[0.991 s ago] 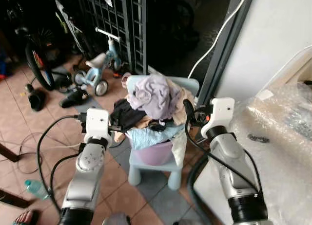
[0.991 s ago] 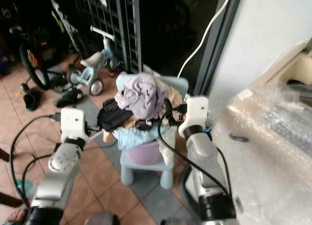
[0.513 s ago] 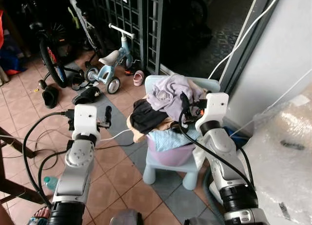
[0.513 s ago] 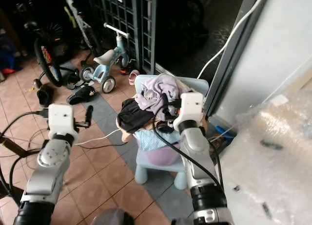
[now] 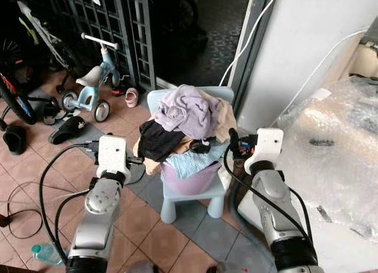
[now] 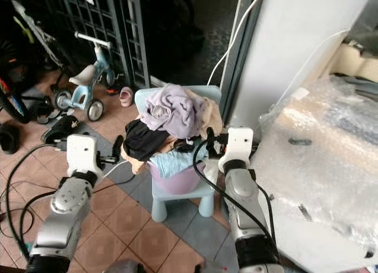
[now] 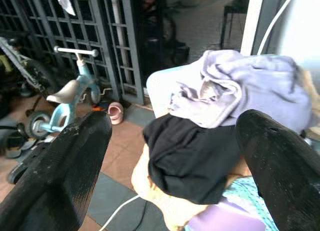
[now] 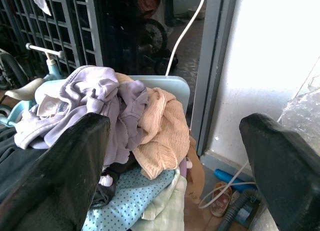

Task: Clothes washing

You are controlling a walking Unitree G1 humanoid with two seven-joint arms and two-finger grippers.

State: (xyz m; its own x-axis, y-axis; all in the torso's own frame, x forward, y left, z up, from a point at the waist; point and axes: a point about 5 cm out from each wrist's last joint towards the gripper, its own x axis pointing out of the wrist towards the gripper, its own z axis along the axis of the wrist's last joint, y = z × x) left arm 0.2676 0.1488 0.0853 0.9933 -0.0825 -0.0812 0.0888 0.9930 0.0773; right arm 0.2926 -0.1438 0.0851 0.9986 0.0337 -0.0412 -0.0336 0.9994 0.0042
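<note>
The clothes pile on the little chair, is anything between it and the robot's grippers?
Nothing visible. The left gripper and right gripper sit open on either side of the clothes pile in the purple basin, with only air between.

- Clothes pile (image 5: pixel 183 122) sits centre frame in a basin (image 5: pixel 188 177) on a small chair (image 5: pixel 192 193).
- Tricycle (image 5: pixel 88 87) stands upper left.
- Plastic-wrapped bulk (image 5: pixel 331 137) fills the right.

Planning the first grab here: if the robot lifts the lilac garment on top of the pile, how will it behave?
The lilac garment is crumpled, so it will probably hang limp and feel light. It overlaps the peach knit and black garment, so a pull may drag those. The pile overflows the purple basin on the small chair; pieces could slide off.
</note>
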